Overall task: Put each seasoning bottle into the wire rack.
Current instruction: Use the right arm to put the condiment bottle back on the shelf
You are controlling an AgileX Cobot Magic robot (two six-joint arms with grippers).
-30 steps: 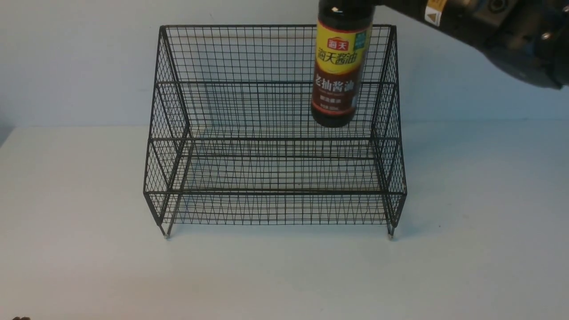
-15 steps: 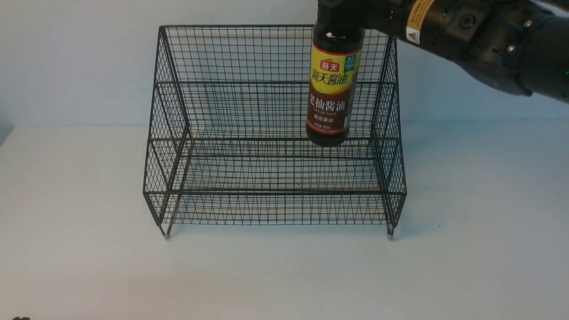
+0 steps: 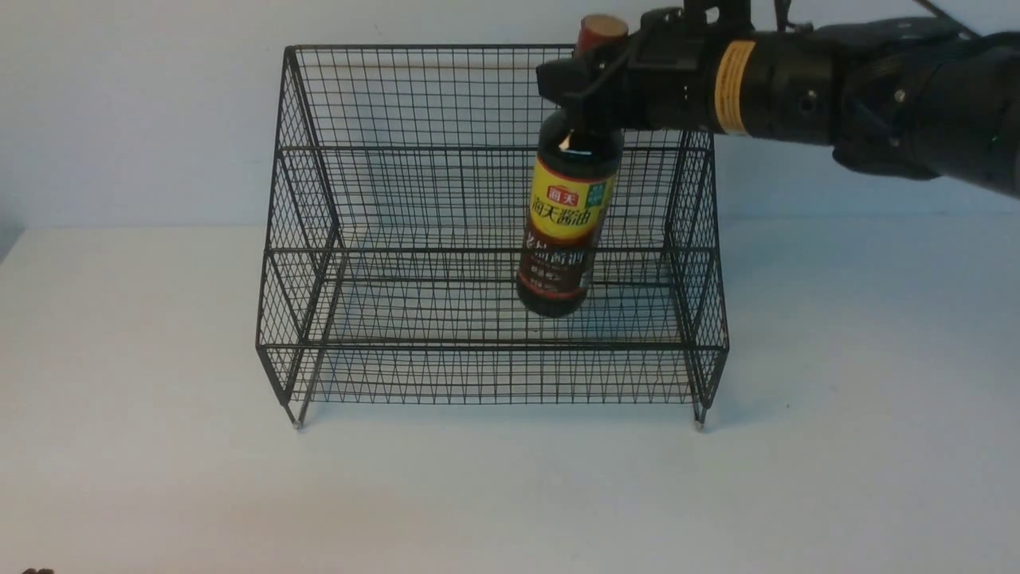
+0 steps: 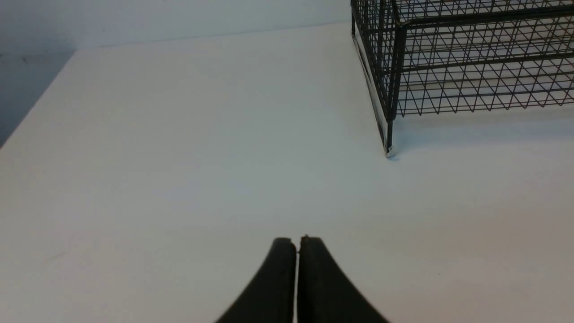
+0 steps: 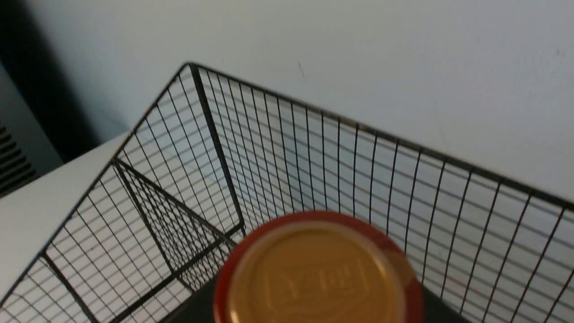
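Right gripper (image 3: 586,88), entering from the upper right of the front view, is closed round the neck of the one seasoning bottle (image 3: 567,211), just below its reddish cap (image 5: 318,278). One bottle, one wire rack (image 3: 478,344) and two grippers are visible. The bottle hangs slightly tilted, base toward the lower left, inside the right half of the rack. Horizontal rack wires cross in front of its lower label. Which tier it is over, and whether its base touches the mesh, cannot be told. The rack stands on a plain white table (image 3: 510,494) before a pale wall. Left gripper (image 4: 297,244), low in the left wrist view, has its fingers pressed together on nothing, well apart from the rack's corner foot.
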